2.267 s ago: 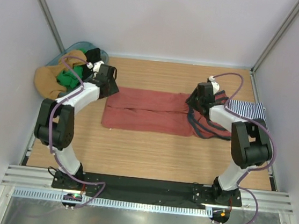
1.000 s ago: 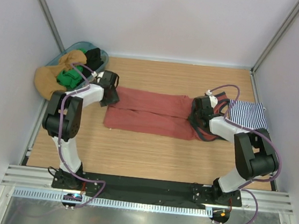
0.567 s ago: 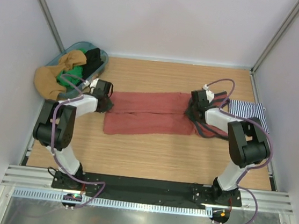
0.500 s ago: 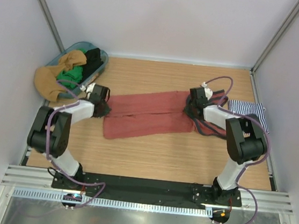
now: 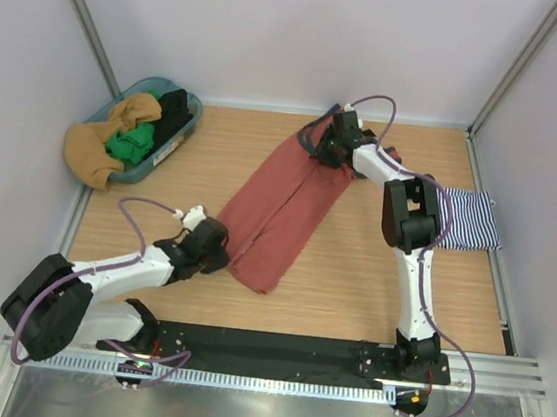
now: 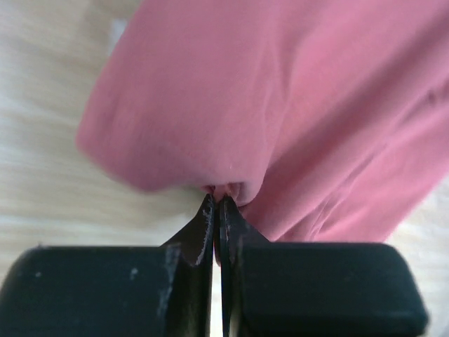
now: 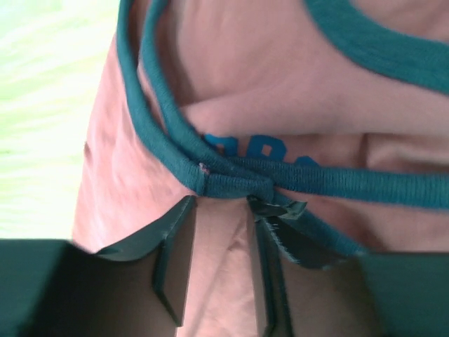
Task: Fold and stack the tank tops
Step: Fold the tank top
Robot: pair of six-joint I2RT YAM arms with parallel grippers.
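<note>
We are mid-fold on the rust-red tank top (image 5: 284, 204), stretched between our hands: the left gripper (image 6: 216, 203) pinches its hem tight, the right gripper (image 7: 221, 205) stands half apart at the navy straps, hold uncertain, so next we swing the hem to the front, laying the top out straight.

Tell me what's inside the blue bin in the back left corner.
The bin holds a tan cloth spilling over its rim, a green cloth and a black cloth. Its floor, and anything beneath them, is covered.
</note>
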